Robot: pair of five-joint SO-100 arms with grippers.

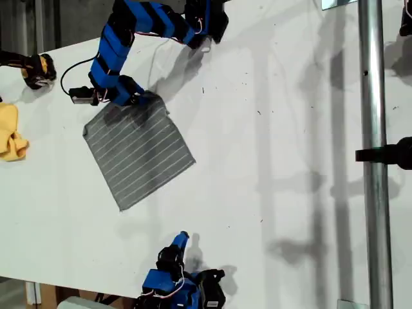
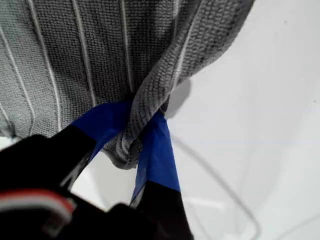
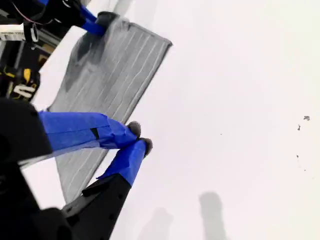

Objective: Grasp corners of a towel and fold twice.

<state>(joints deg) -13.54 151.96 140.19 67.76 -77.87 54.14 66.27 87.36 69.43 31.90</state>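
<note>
First arm bent down over surface (image 1: 270, 161), my first pincer (image 2: 142, 142) clamped on bunched towel (image 1: 138, 154) corner (image 2: 131, 140). Second arm low at exterior view's bottom, my second pincer (image 3: 140, 137) closed, empty, apart from towel.

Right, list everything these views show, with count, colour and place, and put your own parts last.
towel: one, grey with thin white stripes, flat on the table, toward the exterior view's left; one corner pinched.
yellow cloth: one, crumpled at the exterior view's left edge.
table: one, white.
metal pole: one, silver, upright along the exterior view's right.
my first gripper: blue, closed on a towel corner, at the towel's upper edge in the exterior view.
my second gripper: blue, closed and holding nothing, at the exterior view's bottom.
</note>
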